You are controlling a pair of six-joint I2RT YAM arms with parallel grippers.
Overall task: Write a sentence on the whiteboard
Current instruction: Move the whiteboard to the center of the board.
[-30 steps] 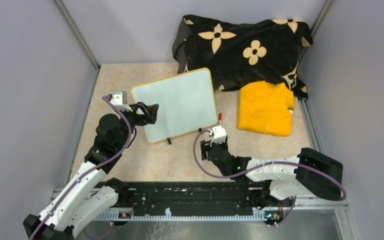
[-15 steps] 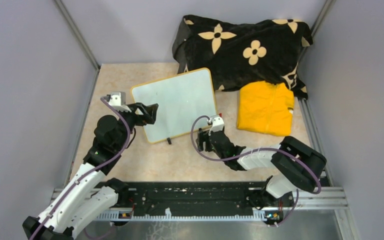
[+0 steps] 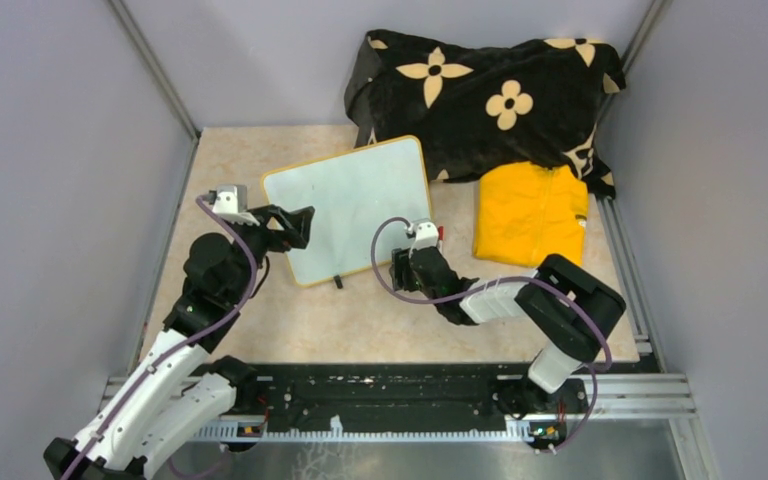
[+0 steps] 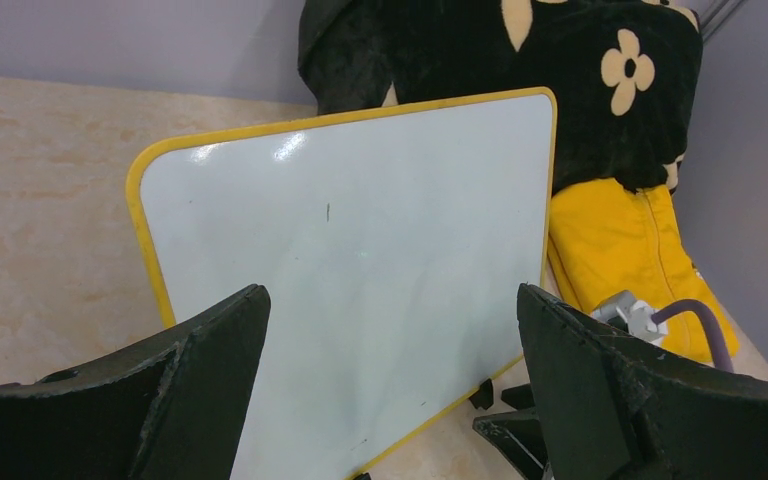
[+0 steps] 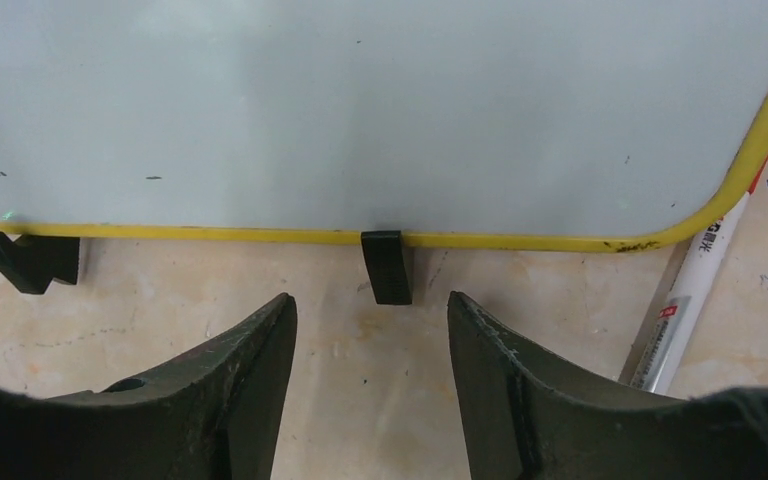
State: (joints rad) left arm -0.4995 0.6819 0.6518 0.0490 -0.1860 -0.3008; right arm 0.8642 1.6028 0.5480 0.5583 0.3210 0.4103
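A: Board status?
B: The small glossy white whiteboard with the thin yellow frame [image 3: 355, 205] stood on its black feet [image 5: 386, 265] mid-table. Surface was blank, no sentence on it. All the writing was left to do.
A: Pen?
B: The slim red-and-white marker [image 5: 695, 290] lay unheld by the board's lower right corner. Right gripper [image 5: 370, 305] was parted and empty; left gripper [image 3: 295, 222] was spread wide, grasping nothing.
A: Containers?
B: None seen.

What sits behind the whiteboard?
A black flowered blanket, with a yellow garment beside it. In the left wrist view the whiteboard hides part of each.
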